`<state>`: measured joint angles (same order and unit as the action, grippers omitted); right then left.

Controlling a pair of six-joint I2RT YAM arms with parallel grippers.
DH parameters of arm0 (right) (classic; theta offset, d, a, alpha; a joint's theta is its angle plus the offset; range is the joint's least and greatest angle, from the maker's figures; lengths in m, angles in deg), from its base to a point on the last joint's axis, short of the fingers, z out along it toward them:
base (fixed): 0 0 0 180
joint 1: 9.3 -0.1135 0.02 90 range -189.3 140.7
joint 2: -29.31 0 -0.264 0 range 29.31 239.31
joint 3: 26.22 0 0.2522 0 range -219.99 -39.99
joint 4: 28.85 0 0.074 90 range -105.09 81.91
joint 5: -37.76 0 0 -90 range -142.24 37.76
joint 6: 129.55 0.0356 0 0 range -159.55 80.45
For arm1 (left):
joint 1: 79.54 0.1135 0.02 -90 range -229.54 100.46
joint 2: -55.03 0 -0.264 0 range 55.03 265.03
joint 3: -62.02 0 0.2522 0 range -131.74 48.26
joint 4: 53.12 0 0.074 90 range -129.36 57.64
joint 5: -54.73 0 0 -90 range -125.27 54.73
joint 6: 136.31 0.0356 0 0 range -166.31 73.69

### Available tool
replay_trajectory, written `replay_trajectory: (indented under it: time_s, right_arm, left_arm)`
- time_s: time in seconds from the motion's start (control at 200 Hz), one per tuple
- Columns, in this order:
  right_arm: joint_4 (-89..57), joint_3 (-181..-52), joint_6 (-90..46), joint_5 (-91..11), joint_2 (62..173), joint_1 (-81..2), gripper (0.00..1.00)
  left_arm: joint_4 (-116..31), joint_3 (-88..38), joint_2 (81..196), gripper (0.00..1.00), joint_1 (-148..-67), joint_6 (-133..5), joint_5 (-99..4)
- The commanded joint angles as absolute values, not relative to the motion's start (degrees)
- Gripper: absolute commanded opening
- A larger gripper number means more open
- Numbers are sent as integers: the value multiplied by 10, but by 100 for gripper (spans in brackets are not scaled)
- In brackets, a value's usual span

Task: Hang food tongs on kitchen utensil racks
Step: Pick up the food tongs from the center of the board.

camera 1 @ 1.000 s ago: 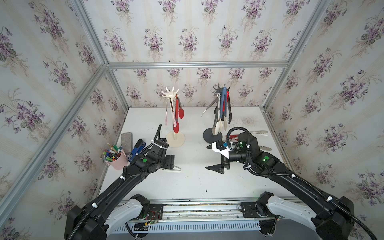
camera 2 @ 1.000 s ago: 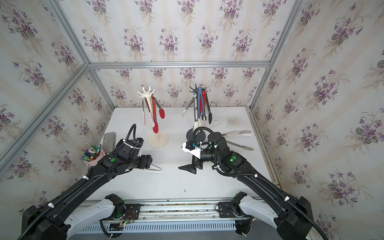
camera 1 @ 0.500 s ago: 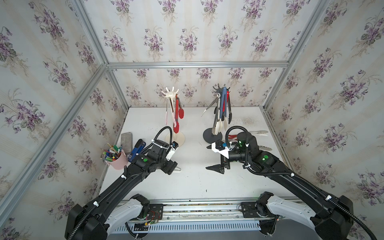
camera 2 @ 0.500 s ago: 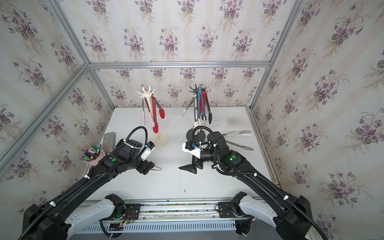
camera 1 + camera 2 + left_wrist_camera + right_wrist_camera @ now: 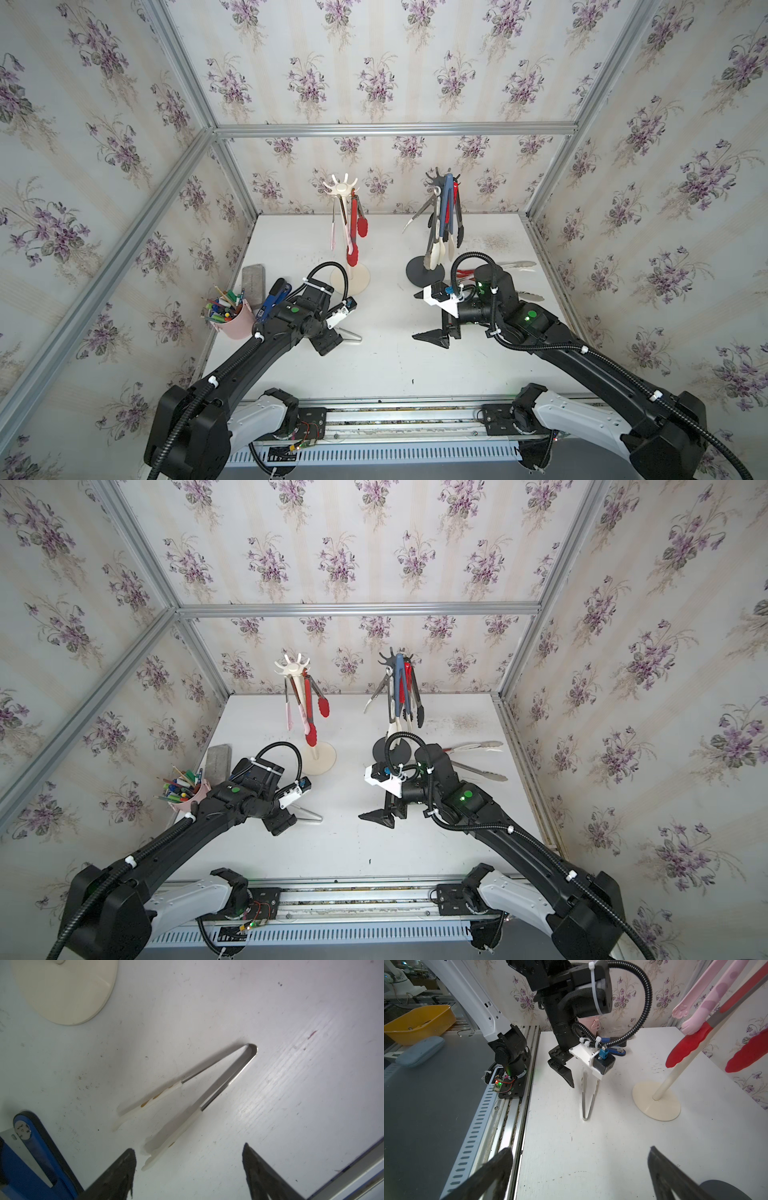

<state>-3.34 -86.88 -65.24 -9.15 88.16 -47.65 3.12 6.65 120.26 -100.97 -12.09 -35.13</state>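
Tongs (image 5: 358,340), steel with white tips, lie flat on the table (image 5: 374,374) in both top views, near the cream-white rack (image 5: 357,279); the left gripper (image 5: 328,345) has rolled its wrist over them. Left wrist view: fingers (image 5: 124,1159) apart, the white tips by the left one, not touching. Right wrist view: right gripper (image 5: 580,1149) spread wide, empty. A pickup looks next.

Robot lab cell: floral-papered panels (image 5: 374,62) in an aluminium frame (image 5: 395,129), white tabletop (image 5: 395,374), arm-mounting rail (image 5: 395,413) in front.

cream rack base (image 5: 62,991) cut by frame edge, tongs (image 5: 349,333) tips hidden under left pincer (image 5: 328,345)
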Motion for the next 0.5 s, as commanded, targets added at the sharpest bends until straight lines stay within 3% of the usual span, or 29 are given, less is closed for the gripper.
replay_trajectory:
  time_s: [0.0,0.5]
  right_arm:
    - [-44,-867,-665,-76,881,-476,100]
    - [-41,-857,-665,-68,878,-475,100]
  left_arm:
    - [42,70,1209,81,-1004,-61,-350]
    - [23,68,1258,78,-992,6,-326]
